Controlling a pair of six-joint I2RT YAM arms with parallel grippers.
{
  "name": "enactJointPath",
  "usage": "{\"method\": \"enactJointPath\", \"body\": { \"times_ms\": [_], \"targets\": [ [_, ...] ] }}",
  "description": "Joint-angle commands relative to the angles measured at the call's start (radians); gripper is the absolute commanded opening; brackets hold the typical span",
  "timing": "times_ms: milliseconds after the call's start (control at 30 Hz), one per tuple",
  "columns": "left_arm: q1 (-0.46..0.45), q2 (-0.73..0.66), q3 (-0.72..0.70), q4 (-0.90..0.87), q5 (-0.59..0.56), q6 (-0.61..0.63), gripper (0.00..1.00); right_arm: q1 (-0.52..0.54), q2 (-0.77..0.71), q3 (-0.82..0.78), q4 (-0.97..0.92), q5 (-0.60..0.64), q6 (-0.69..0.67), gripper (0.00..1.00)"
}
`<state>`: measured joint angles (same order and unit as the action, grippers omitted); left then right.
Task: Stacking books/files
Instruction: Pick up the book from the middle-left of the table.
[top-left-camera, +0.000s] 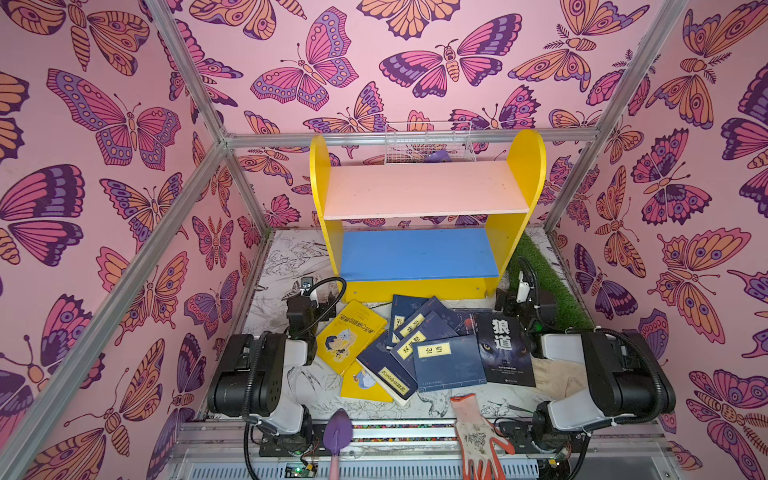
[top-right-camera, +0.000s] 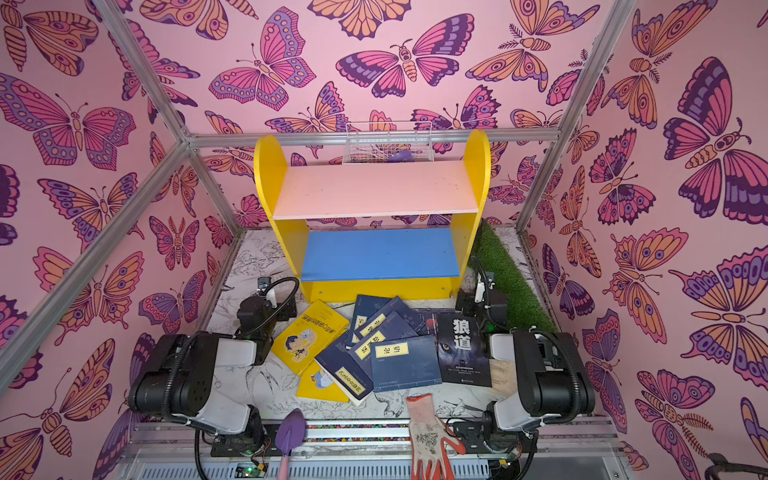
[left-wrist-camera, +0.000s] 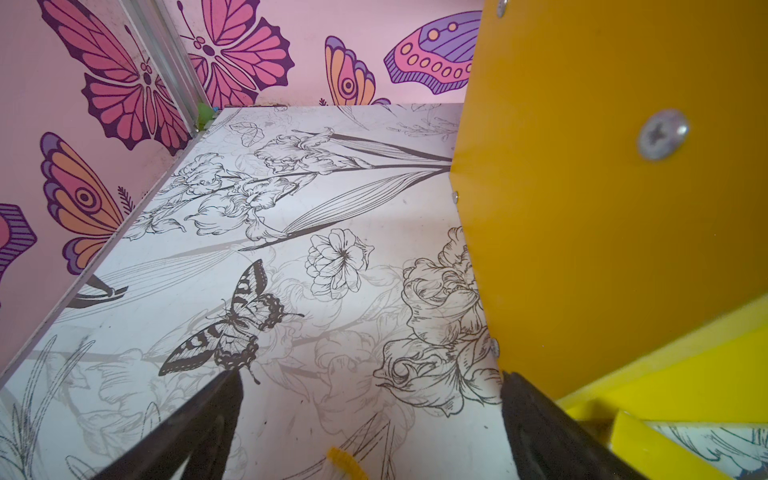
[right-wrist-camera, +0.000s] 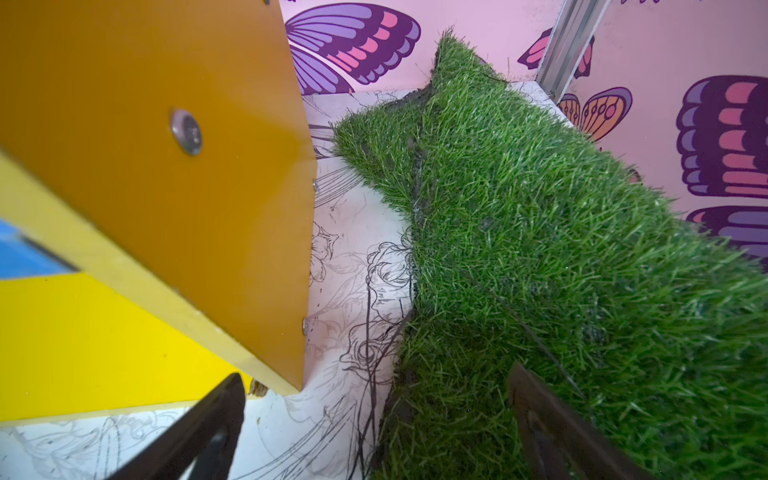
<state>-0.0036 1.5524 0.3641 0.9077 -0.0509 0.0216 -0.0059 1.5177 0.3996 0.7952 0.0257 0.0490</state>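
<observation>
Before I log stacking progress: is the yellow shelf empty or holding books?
Empty of them: pink board and blue board hold none; the books lie scattered in front.

Yellow shelf stands at the tabletop's back edge, turf along the right edge; trowel and glove lie at the front.

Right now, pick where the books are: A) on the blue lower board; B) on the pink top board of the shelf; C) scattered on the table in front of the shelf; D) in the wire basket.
C: the books lie overlapping on the table in front of the shelf, and its pink board and blue board hold no book.
</observation>
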Motion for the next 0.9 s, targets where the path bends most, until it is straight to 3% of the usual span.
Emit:
{"method": "enactJointPath", "body": {
  "times_ms": [0, 233, 300, 367, 400, 467, 533, 600, 800, 867],
  "targets": [
    [0.007, -0.002, 0.005, 0.004, 0.013, -0.005, 0.98, -0.019, -0.016, 0.008, -0.003, -0.02, 0.021, 0.99],
    [0.004, -0.006, 0.005, 0.01, 0.005, 0.001, 0.98, -0.004, -0.02, 0.014, -0.017, 0.002, 0.007, 0.99],
    [-0.014, -0.061, 0.057, -0.123, -0.066, 0.0, 0.98, -0.001, -0.044, 0.044, -0.082, -0.006, 0.002, 0.99],
    [-0.016, -0.14, 0.18, -0.427, -0.175, -0.051, 0.98, -0.001, -0.093, 0.106, -0.222, -0.003, 0.0, 0.98],
    [-0.016, -0.157, 0.215, -0.497, -0.239, -0.082, 0.98, 0.0, -0.114, 0.142, -0.307, 0.014, 0.01, 0.94],
    [-0.022, -0.199, 0.206, -0.498, -0.387, -0.168, 0.99, 0.009, -0.144, 0.201, -0.456, 0.114, 0.071, 0.84],
    [-0.034, -0.261, 0.171, -0.503, -0.487, -0.279, 0.99, 0.037, -0.175, 0.187, -0.473, 0.248, 0.115, 0.81],
    [-0.058, -0.361, 0.124, -0.518, -0.517, -0.375, 0.99, 0.067, -0.225, 0.158, -0.481, 0.372, 0.188, 0.81],
    [-0.24, -0.508, 0.111, -0.732, -0.637, -0.5, 0.99, 0.186, -0.44, 0.176, -0.738, 0.485, 0.339, 0.76],
    [-0.33, -0.522, 0.122, -0.821, -0.729, -0.531, 0.99, 0.255, -0.489, 0.205, -0.856, 0.484, 0.368, 0.76]
  ]
}}
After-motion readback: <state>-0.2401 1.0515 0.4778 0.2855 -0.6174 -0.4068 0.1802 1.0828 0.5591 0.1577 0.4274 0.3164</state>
